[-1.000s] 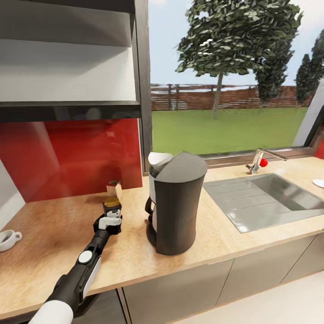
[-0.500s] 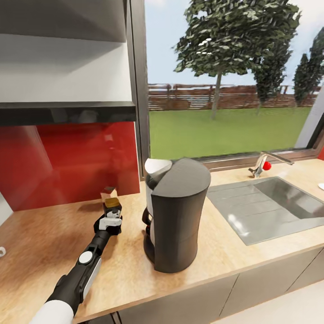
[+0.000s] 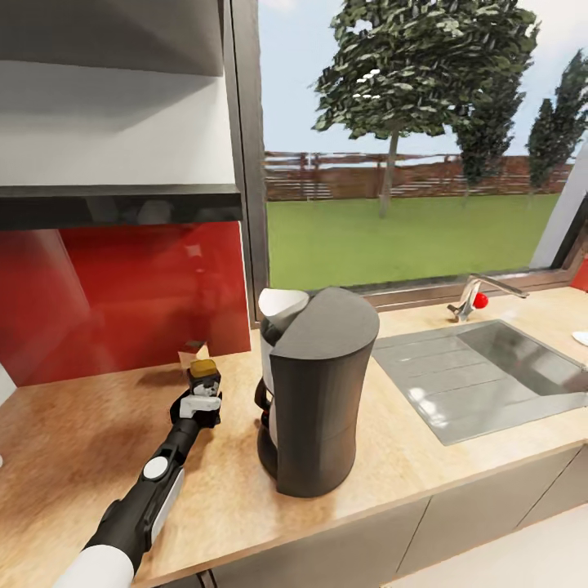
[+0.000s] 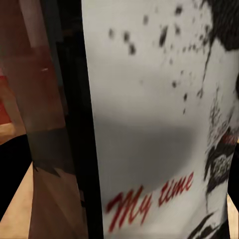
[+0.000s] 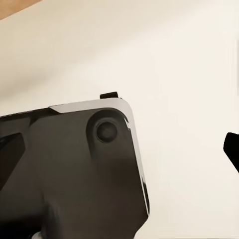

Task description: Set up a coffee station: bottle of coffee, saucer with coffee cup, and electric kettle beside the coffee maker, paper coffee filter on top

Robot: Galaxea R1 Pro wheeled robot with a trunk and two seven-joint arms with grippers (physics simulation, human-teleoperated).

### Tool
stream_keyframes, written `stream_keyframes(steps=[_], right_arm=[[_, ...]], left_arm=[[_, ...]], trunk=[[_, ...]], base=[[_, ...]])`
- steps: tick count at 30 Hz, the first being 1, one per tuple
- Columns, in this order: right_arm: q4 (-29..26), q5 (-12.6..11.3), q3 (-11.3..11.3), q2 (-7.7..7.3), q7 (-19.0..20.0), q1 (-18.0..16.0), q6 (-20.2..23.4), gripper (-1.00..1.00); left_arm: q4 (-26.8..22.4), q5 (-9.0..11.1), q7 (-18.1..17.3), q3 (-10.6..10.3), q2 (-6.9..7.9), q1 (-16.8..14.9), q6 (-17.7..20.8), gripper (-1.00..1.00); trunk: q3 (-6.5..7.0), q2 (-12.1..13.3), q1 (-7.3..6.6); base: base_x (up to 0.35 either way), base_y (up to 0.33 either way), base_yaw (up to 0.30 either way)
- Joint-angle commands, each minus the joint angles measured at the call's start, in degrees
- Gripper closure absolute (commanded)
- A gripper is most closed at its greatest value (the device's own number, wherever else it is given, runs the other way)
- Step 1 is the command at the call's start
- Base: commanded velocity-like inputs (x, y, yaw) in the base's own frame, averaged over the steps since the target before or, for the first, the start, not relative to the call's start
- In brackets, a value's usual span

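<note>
The black coffee maker [image 3: 314, 400] stands on the light wood countertop [image 3: 73, 441], its carafe handle facing left. A pale rounded piece [image 3: 282, 304] sits at its top far side; I cannot tell what it is. Left of the machine my left gripper [image 3: 201, 394] is shut on the bottle of coffee [image 3: 203, 369], whose tan lid shows above the fingers. Its white label with red script [image 4: 149, 139] looms close in the left wrist view. The dark kitchen shelf [image 3: 122, 202] hangs above. My right gripper [image 5: 119, 152] is open beside the robot's dark body, both fingertips [image 5: 232, 149] showing.
A steel sink [image 3: 482, 380] is set in the counter right of the coffee maker, with a faucet [image 3: 482, 292] and red knob behind it. A glossy red backsplash [image 3: 122, 302] runs behind the bottle. A white sliver [image 3: 581, 336] lies at the right edge.
The camera has moved closer to the counter, and the white cup at the far left has slid out of frame. The left gripper keeps its hold on the bottle, now nearer the backsplash.
</note>
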Motion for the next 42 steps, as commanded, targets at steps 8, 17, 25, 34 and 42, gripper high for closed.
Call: stream_keyframes(steps=[8,17,25,34,42], right_arm=[[0.06,-0.6,-0.03,0.03,0.06,-0.06,-0.25,-1.0],[0.06,-0.6,-0.03,0.08,0.06,-0.06,-0.25,-1.0],[0.06,-0.6,-0.03,0.1,0.06,-0.06,-0.17,-1.0],[0.06,-0.6,-0.03,0.09,0.06,-0.06,-0.17,-1.0],[0.06,-0.6,-0.03,0.1,0.06,-0.06,-0.16,-1.0]], left_arm=[[1.26,-0.47,-0.12,-0.2,-0.08,-0.04,-0.18,1.0],[1.28,-0.52,-0.19,-0.19,-0.59,-0.04,-0.31,1.0],[1.28,-0.57,-0.38,-0.23,-0.7,0.36,-1.76,1.0],[1.28,-0.57,-0.38,-1.18,-0.82,0.47,-1.84,1.0],[1.28,-0.57,-0.21,-3.03,-0.88,0.49,-1.85,-1.0]], trunk=[[-0.13,-0.12,0.03],[-0.13,-0.12,0.03],[-0.13,-0.12,0.03],[-0.13,-0.12,0.03],[-0.13,-0.12,0.03]], base=[[0.049,0.0,-0.059],[0.057,0.0,-0.001],[0.0,0.0,-0.046],[0.0,0.0,-0.078],[0.0,0.0,0.0]])
